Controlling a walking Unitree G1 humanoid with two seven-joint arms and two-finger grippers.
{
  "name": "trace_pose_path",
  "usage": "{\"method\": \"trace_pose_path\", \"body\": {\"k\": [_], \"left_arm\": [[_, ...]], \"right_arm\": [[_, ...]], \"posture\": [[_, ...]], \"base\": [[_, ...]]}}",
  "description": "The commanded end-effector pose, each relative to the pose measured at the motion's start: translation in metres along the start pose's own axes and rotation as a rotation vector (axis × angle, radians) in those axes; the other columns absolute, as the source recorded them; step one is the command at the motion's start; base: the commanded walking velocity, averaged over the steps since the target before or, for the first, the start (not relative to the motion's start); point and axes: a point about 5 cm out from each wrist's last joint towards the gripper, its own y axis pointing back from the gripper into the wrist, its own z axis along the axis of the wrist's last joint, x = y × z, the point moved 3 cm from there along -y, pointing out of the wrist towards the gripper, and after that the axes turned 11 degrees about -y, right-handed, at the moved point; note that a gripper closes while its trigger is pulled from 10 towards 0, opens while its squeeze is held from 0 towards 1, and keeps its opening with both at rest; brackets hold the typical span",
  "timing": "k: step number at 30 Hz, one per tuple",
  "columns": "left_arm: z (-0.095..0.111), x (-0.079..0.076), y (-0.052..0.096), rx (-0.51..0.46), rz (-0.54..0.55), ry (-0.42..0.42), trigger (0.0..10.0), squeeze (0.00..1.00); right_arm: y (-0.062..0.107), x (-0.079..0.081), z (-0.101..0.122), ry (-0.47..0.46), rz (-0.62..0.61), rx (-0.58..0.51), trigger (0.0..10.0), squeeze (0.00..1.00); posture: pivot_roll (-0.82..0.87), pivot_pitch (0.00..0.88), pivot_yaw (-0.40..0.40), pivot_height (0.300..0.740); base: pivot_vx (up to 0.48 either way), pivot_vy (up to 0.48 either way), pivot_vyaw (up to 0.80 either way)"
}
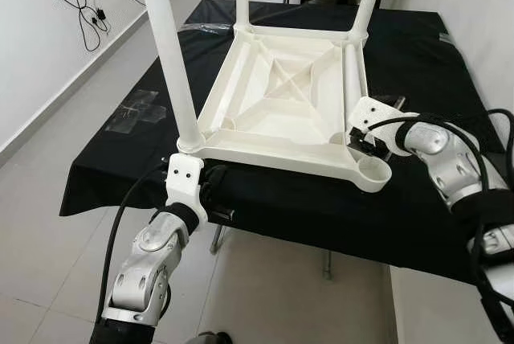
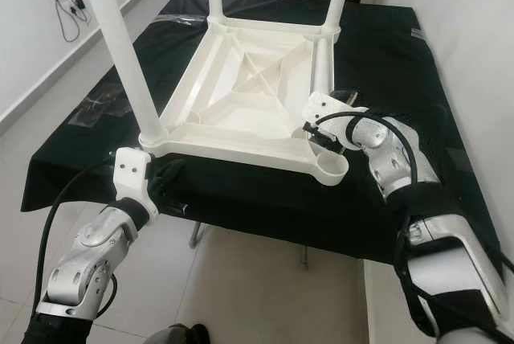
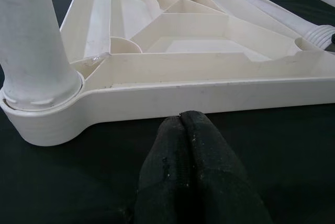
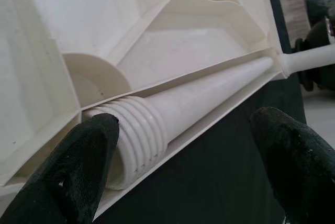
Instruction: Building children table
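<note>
Head views: nearest me is my left arm, left gripper (image 1: 210, 191) tucked at the near edge of the black bench (image 1: 418, 47), just under the corner of the upturned tabletop (image 1: 277, 103). 3 legs already stand screwed in; the near-left leg (image 1: 170, 47) rises right above that gripper. The near-right socket (image 1: 371, 174) is bare. Right gripper (image 1: 363, 141) sits at the tabletop's right rim beside that socket. I judge the step as fitting leg 4.

Left wrist view: fingers (image 3: 175, 156) pressed together, holding nothing, pointing at the tabletop's side wall (image 3: 209, 96), close to it; I can't tell if they touch. Idle bracing at best.

Right wrist view: fingers (image 4: 84, 161) spread wide either side of the loose 4th leg (image 4: 193, 103), which lies along the rim channel, threaded end toward me. Head views hardly show that leg; this view settles it. Nothing pinched yet.

Next move as I see it: close on the leg near the threads, lift it out, stand it over the bare socket, twist in.
</note>
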Motion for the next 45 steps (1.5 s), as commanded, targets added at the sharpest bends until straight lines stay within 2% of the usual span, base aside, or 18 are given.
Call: {"method": "trace_pose_path", "body": {"k": [1, 9, 16, 18, 28, 29, 36, 37, 39, 40, 45], "left_arm": [[-0.005, 0.0, 0.003, 0.024, -0.001, -0.014, 10.0, 0.0], [-0.005, -0.001, 0.004, 0.025, -0.004, -0.016, 10.0, 0.0], [-0.006, -0.001, 0.004, 0.026, -0.004, -0.017, 10.0, 0.0], [-0.006, -0.002, 0.005, 0.027, -0.005, -0.018, 10.0, 0.0], [-0.005, -0.001, 0.004, 0.026, -0.003, -0.019, 10.0, 0.0], [-0.005, -0.001, 0.004, 0.025, -0.002, -0.019, 10.0, 0.0], [-0.005, 0.0, 0.004, 0.025, 0.005, -0.017, 10.0, 0.0], [-0.005, 0.0, 0.004, 0.025, 0.005, -0.018, 10.0, 0.0], [-0.005, 0.0, 0.004, 0.025, 0.005, -0.018, 10.0, 0.0], [-0.005, 0.0, 0.004, 0.025, 0.005, -0.018, 10.0, 0.0], [-0.004, 0.0, 0.003, 0.024, 0.005, -0.02, 10.0, 0.0]], "right_arm": [[0.0, 0.006, -0.016, 0.021, 0.036, 0.072, 10.0, 0.0], [0.003, 0.006, -0.026, 0.049, 0.063, 0.117, 10.0, 0.0], [-0.001, 0.003, -0.028, 0.026, -0.018, 0.147, 10.0, 0.0], [-0.007, 0.009, -0.02, -0.02, -0.049, 0.12, 10.0, 0.0], [-0.016, 0.019, -0.009, -0.043, -0.15, 0.096, 10.0, 0.0], [-0.021, 0.028, -0.005, -0.067, -0.178, 0.08, 10.0, 0.0], [-0.026, 0.04, 0.005, -0.091, -0.25, 0.027, 10.0, 0.0], [-0.026, 0.041, 0.006, -0.089, -0.254, 0.02, 2.9, 0.0], [-0.027, 0.043, 0.009, -0.091, -0.254, 0.007, 2.9, 0.0], [-0.028, 0.047, 0.012, -0.094, -0.252, -0.011, 0.0, 0.0], [-0.028, 0.052, 0.016, -0.097, -0.291, -0.045, 0.0, 0.0]], "posture": [[0.01, 0.132, -0.004, 0.74], [0.01, 0.127, -0.002, 0.74], [0.02, 0.123, -0.002, 0.74], [0.02, 0.122, -0.003, 0.74], [0.02, 0.125, -0.004, 0.74], [0.02, 0.13, -0.008, 0.74], [0.02, 0.134, -0.009, 0.74], [0.02, 0.134, -0.009, 0.74], [0.02, 0.133, -0.008, 0.74], [0.02, 0.133, -0.009, 0.74], [0.02, 0.134, -0.011, 0.74]], "base": [[0.0, 0.0, 0.0], [0.0, 0.0, 0.0], [0.0, 0.0, 0.0], [0.0, 0.0, 0.0], [0.0, 0.0, 0.0], [0.0, 0.0, 0.0], [0.0, 0.0, 0.0], [0.0, 0.0, 0.0], [0.0, 0.0, 0.0], [0.0, 0.0, 0.0], [0.0, 0.0, 0.0]]}}
